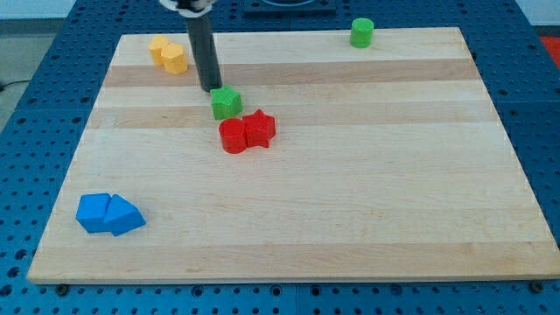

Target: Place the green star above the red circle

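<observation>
My tip (213, 88) rested just behind and left of the green star (226, 103), which sat just beyond the red circle (233, 136); no jawed end effector was fitted.

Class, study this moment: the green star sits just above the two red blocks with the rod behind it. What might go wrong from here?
1. My tip sits at the green star's upper left; pushing further may ram it into the red circle.
2. The red star touches the circle, so both may shift.
</observation>
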Robot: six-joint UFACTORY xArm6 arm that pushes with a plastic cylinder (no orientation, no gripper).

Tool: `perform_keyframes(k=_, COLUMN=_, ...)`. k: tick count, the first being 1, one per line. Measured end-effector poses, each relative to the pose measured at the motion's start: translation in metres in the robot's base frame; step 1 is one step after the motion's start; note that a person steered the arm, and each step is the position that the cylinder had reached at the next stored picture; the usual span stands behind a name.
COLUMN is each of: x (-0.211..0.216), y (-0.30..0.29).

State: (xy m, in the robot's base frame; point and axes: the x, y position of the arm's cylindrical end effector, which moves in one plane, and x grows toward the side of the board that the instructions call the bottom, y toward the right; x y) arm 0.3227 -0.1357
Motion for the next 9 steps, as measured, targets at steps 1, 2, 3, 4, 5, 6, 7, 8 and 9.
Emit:
perform_keyframes(k=1, x=0.011, y=0.001)
perform_keyframes(k=2, x=0.016, y=0.015)
perform_keyframes(k=3, x=0.016, y=0.029)
perform_keyframes(k=4, x=0.016, y=0.04)
perform_keyframes(k=5, x=0.026, y=0.041)
perform_keyframes(k=6, x=0.03, y=0.041)
perform_keyframes(k=7, x=0.03, y=0.041)
perform_keyframes(k=8, x=0.03, y=0.023)
perform_keyframes(k=9, x=0.031, y=0.004)
